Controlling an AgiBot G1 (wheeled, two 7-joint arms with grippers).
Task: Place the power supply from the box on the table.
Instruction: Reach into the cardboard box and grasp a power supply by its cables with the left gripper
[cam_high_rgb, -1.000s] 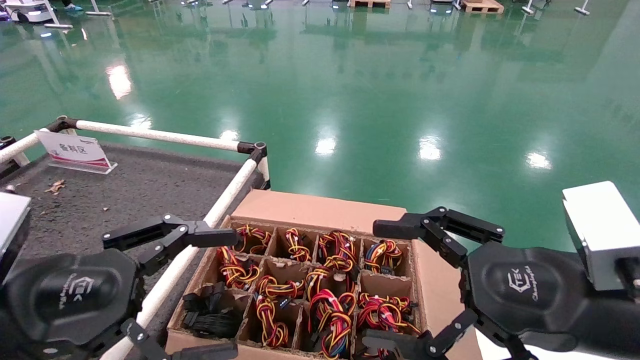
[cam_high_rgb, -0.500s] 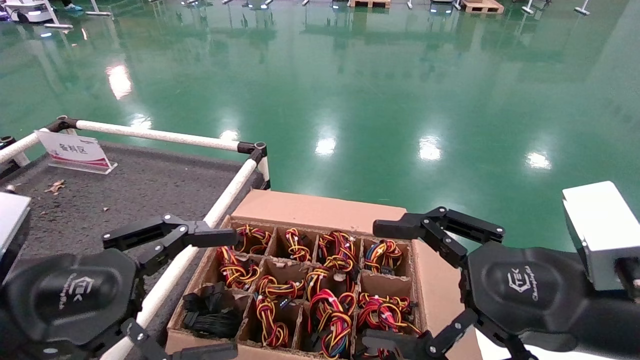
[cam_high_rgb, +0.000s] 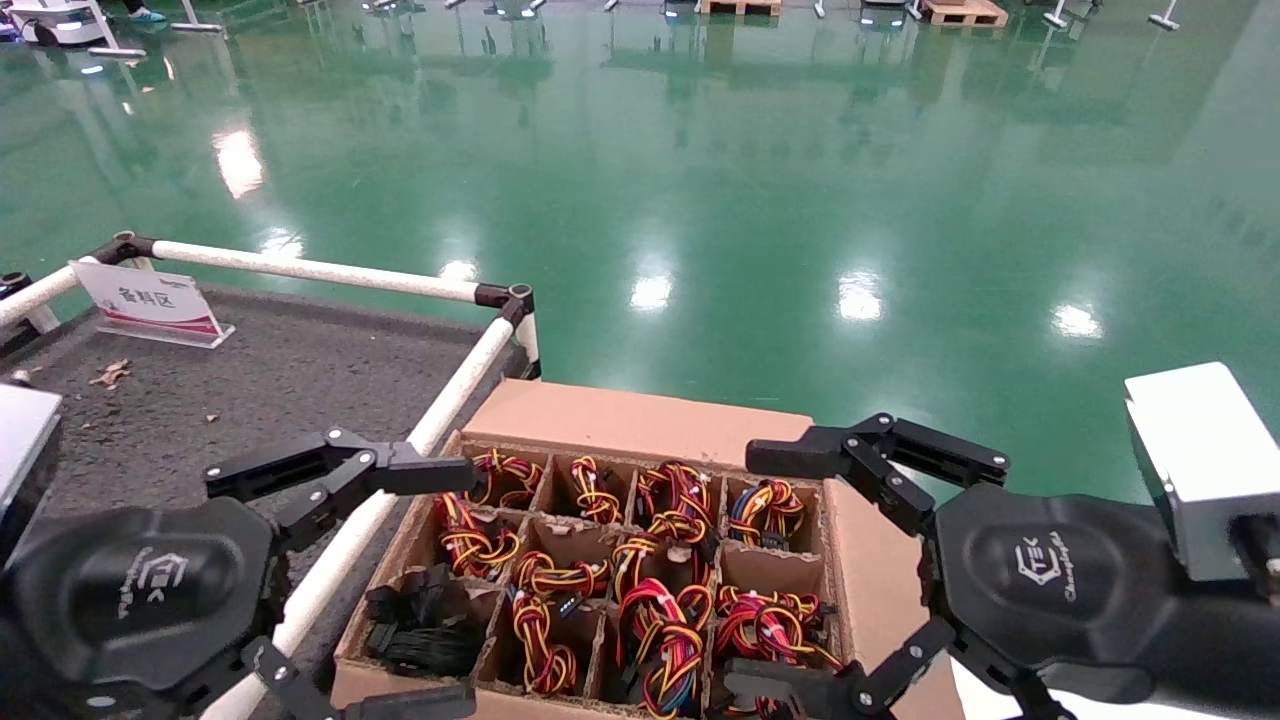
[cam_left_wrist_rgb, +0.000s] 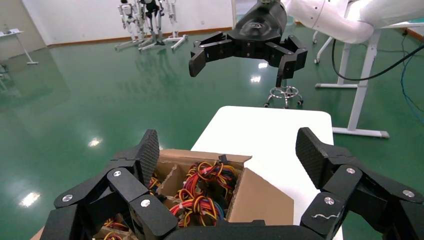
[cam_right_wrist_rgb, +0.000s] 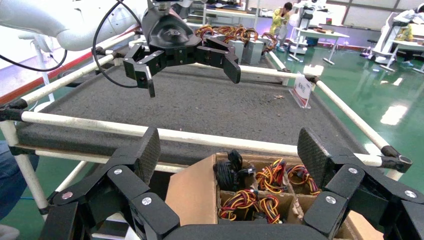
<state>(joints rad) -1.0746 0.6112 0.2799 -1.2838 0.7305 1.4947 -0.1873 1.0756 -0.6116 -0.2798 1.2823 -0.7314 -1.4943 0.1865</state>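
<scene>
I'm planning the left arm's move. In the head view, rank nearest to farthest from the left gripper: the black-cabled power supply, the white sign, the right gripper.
1. The power supply, in the box's near-left cell beside the left gripper.
2. The white sign, at the table's far edge.
3. The right gripper, across the box.

Way to the table (cam_high_rgb: 250, 385) is crossed by a white pipe rail (cam_high_rgb: 400, 470) beside the box (cam_high_rgb: 640, 420), w/ a sign (cam_high_rgb: 148, 300) set at far edge.
</scene>
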